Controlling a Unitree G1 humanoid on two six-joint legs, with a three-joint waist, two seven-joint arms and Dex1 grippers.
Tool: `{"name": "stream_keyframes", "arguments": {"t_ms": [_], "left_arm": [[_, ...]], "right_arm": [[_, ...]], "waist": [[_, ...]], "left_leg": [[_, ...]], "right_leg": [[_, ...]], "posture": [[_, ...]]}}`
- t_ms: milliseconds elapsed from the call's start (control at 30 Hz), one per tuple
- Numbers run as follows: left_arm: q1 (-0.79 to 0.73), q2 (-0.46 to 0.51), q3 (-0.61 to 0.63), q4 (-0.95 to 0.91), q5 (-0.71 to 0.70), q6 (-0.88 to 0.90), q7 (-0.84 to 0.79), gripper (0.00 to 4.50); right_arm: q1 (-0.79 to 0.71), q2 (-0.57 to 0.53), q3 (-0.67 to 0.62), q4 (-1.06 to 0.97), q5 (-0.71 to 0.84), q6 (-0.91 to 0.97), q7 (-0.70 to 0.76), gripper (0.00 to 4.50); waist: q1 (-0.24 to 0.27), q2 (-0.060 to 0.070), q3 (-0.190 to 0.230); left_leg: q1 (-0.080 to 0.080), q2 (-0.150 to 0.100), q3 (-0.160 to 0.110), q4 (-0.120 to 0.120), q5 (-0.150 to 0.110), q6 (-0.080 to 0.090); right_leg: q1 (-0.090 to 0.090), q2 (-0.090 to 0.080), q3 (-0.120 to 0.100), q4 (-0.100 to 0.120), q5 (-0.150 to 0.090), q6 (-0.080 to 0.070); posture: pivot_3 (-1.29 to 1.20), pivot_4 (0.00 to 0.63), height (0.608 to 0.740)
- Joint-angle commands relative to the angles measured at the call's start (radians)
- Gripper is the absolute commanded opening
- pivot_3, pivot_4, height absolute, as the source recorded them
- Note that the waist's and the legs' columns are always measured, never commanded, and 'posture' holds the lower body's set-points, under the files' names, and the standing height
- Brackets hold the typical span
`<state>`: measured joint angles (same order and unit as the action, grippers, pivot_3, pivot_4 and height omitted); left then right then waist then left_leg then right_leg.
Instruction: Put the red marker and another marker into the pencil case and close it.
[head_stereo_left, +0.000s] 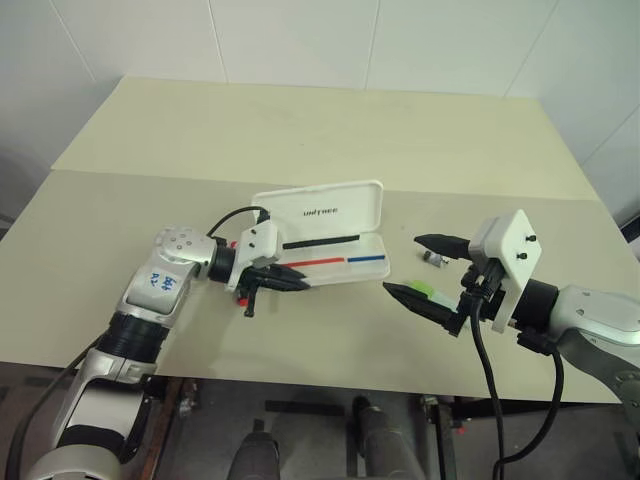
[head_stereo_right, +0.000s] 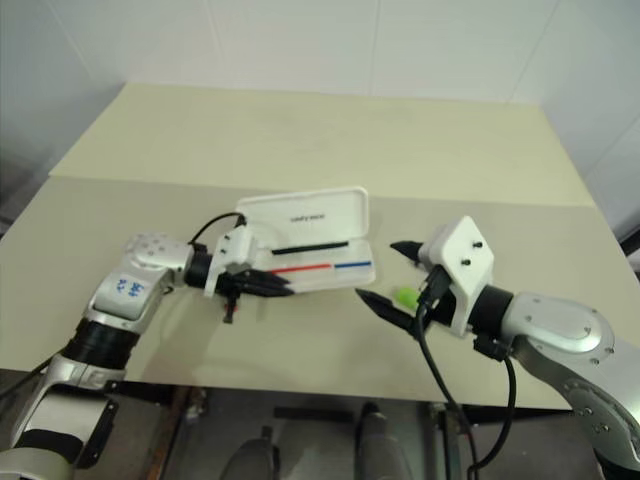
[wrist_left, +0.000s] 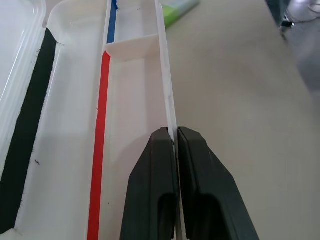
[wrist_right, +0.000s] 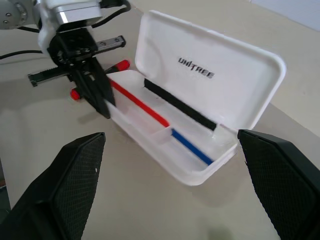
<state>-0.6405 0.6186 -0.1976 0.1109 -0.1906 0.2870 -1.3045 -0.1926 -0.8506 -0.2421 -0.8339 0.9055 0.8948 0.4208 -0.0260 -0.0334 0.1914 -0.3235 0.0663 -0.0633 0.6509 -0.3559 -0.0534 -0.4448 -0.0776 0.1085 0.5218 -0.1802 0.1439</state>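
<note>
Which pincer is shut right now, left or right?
The left pincer: its two black fingers are pressed together at the front wall of the pencil case. The right pincer stands wide open beside the case.

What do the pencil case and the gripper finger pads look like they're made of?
Pencil case: looks like thin moulded white plastic, semi-gloss, going by its rounded corners, raised rim and printed black lettering. The black strip inside the base is matte, possibly foam or hook tape; I can't tell which. Right gripper fingers: black, matte, with a fine cross-hatched texture, probably rubber or textured plastic.
</note>
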Motion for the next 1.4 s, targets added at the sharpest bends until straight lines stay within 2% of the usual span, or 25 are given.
{"name": "stream_keyframes", "arguments": {"t_ms": [33,333,700,1167,1400], "left_arm": [[0.02,0.023,0.008,-0.07,-0.023,-0.039,-0.026,0.02],[0.07,0.047,-0.017,-0.058,0.017,-0.174,-0.06,0.02],[0.093,0.03,-0.047,0.038,0.116,-0.32,0.015,0.02],[0.126,-0.042,-0.065,0.118,0.156,-0.465,0.118,0.02],[0.133,-0.075,-0.065,0.126,0.12,-0.452,0.1,0.02]], "right_arm": [[0.001,-0.012,-0.029,-0.03,0.012,-0.011,-0.003,4.5],[-0.002,-0.007,-0.014,-0.025,0.002,-0.018,-0.003,4.5],[-0.002,-0.001,-0.008,-0.031,-0.002,-0.016,-0.015,4.5],[0.038,-0.008,-0.008,-0.054,0.027,-0.009,-0.009,4.5],[0.035,-0.011,-0.005,-0.049,0.024,-0.015,-0.011,4.5]], "waist": [[-0.002,0.0,0.0],[-0.002,0.0,0.0],[-0.002,0.0,0.0],[0.015,0.001,0.0],[0.026,0.001,0.0]], "left_leg": [[0.0,0.0,0.0,0.0,0.0,0.0],[0.0,0.0,0.0,0.0,0.0,0.0],[0.0,0.0,0.0,0.0,0.0,0.0],[0.001,0.0,0.0,0.003,0.0,0.0],[0.001,0.0,0.0,0.006,0.0,0.0]], "right_leg": [[0.0,0.0,0.0,0.0,0.0,0.0],[0.0,0.0,0.0,0.0,0.0,0.0],[0.0,0.0,0.0,0.001,0.0,0.0],[0.001,0.0,0.0,0.002,0.0,0.0],[0.002,0.0,0.0,0.002,0.001,-0.001]], "posture": [[0.0,0.15,0.74],[0.0,0.15,0.74],[0.0,0.15,0.74],[0.0,0.15,0.74],[0.0,0.15,0.74]]}}
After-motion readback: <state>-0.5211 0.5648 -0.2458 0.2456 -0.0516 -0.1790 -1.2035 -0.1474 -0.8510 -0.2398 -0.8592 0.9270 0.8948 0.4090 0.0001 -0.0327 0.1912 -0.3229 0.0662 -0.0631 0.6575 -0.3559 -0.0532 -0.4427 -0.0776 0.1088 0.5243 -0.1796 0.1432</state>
